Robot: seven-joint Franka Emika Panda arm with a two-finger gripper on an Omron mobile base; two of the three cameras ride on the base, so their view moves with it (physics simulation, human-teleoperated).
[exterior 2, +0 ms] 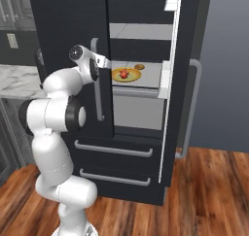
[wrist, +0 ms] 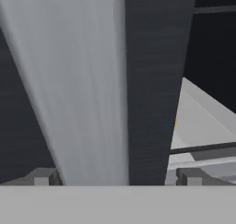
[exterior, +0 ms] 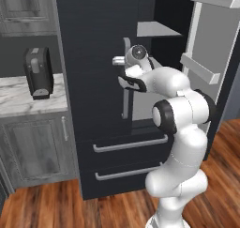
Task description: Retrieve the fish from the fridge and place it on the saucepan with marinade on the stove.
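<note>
Grey handle (wrist: 87, 89); red-orange fish (exterior 2: 124, 74)

Fridge (exterior 2: 68, 45): tall, black, right door swung open, left door shut, two drawers below closed. Fish (exterior 2: 124, 74): small red-orange lump lying on a yellow-rimmed plate (exterior 2: 118, 77) on a light grey inner shelf (exterior 2: 146, 79).

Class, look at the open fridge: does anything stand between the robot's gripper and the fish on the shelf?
Yes. The gripper sits open at the closed left door's handle, and that door's edge lies between it and the fish. The fish rests on a yellow-rimmed plate inside the fridge, right door open.
</note>
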